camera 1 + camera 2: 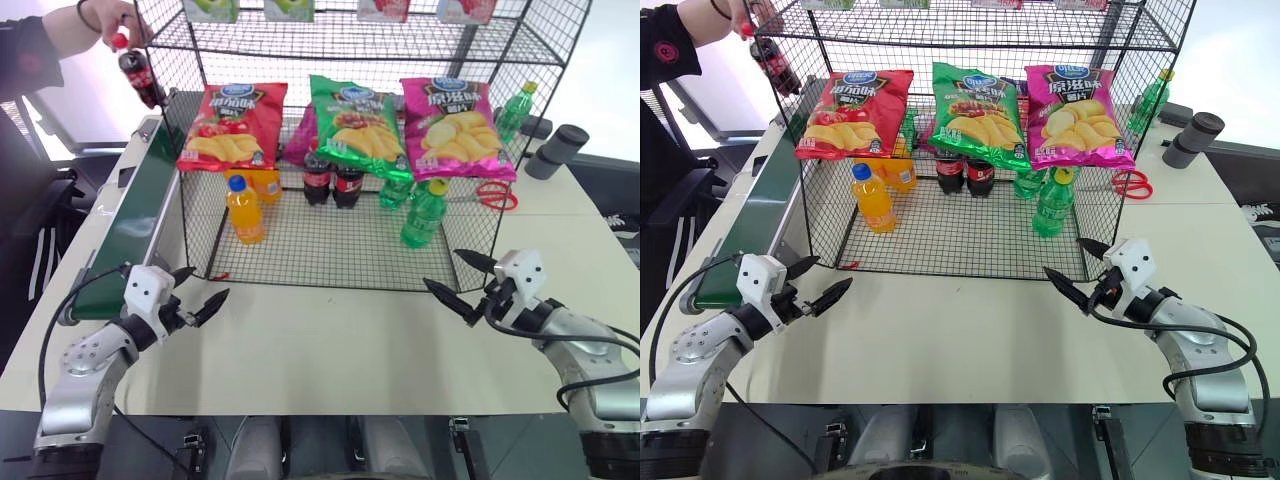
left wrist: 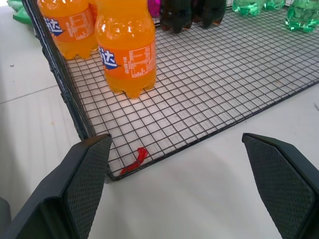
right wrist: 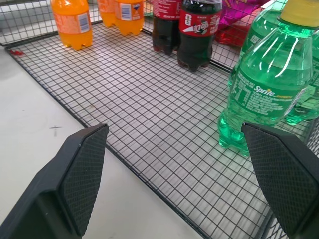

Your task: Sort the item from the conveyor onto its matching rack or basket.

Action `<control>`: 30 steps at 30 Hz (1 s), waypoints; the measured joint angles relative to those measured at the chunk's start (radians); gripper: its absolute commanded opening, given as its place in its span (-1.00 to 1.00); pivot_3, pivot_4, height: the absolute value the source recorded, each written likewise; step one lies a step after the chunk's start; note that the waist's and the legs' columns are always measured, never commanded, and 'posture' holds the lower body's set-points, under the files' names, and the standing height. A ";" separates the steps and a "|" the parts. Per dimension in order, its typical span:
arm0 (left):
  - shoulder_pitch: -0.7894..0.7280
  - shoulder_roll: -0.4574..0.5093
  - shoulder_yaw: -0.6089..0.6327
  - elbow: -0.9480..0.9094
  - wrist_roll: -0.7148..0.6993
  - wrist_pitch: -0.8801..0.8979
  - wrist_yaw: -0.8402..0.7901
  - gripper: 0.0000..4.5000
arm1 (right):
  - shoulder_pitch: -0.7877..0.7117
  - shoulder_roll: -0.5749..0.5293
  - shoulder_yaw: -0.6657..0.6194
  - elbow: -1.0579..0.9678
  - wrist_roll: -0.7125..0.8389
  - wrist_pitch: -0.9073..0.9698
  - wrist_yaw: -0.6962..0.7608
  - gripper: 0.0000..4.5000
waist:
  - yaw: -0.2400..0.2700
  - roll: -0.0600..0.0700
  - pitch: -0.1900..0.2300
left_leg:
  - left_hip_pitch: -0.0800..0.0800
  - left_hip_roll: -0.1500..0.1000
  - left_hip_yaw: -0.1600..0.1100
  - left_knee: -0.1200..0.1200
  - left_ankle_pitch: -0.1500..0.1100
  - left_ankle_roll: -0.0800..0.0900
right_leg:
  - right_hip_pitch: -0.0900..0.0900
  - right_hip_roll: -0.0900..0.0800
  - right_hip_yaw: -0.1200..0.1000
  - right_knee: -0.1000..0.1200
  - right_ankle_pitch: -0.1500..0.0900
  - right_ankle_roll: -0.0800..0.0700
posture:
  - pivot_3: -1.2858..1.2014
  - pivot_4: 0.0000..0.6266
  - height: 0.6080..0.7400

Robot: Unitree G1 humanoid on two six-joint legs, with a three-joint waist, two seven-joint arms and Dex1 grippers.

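Bare cream worktop lies open before the large black wire-mesh rack; the left pincer and right pincer both gape wide, empty. A green bottle reads "Sprite". The small dark cola bottle with red cap and label hangs from a person's hand above the long dark green conveyor belt.

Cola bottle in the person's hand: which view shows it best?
The left eye view: the cola bottle hangs by its red cap from the person's hand, above the conveyor's far end, whole against the rack's corner. The right eye view shows it too, closer to the picture's edge.
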 measured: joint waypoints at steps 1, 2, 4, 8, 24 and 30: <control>0.001 0.003 0.008 -0.004 -0.005 0.000 0.002 1.00 | -0.007 0.002 0.006 0.001 0.000 0.000 0.001 0.97 | 0.000 0.000 0.000 | 0.000 0.000 0.000 0.000 0.000 0.000 | 0.000 0.000 0.000 0.000 0.000 0.000 | 0.03 -0.52 1.00; 0.002 0.002 0.018 -0.006 -0.009 0.000 0.010 1.00 | -0.020 0.007 0.012 0.003 0.000 0.000 0.003 0.97 | -0.001 0.000 0.000 | 0.000 0.000 0.000 0.000 0.000 0.000 | 0.000 0.000 0.000 0.000 0.000 0.000 | 0.03 -0.52 1.00; 0.002 0.003 0.046 -0.006 -0.015 0.000 0.020 1.00 | -0.039 0.007 0.020 0.008 0.000 0.000 0.005 0.97 | 0.000 0.000 0.000 | 0.000 0.000 0.000 0.000 0.000 0.000 | 0.000 0.000 0.000 0.000 0.000 0.000 | 0.03 -0.52 1.00; 0.002 0.002 0.098 -0.008 -0.050 0.000 0.037 1.00 | -0.073 0.012 0.043 0.016 -0.001 -0.001 0.010 0.97 | 0.001 0.000 0.000 | 0.000 0.000 0.000 0.000 0.000 0.000 | 0.000 0.000 0.000 0.000 0.000 0.000 | 0.03 -0.52 1.00; -0.088 -0.059 0.319 0.123 -0.094 -0.023 0.282 1.00 | -0.112 0.085 0.164 -0.053 0.005 0.043 0.023 0.97 | 0.001 -0.002 -0.001 | 0.000 0.000 0.000 0.000 0.000 0.000 | 0.000 0.000 0.000 0.000 0.000 0.000 | 0.03 -0.52 1.00; -0.089 -0.076 0.316 0.151 -0.075 -0.039 0.314 1.00 | -0.109 0.109 0.229 -0.124 0.013 0.064 0.025 0.97 | 0.003 -0.003 -0.002 | 0.000 0.000 0.000 0.000 0.000 0.000 | 0.000 -0.001 -0.001 0.000 0.000 0.000 | 0.03 -0.52 1.00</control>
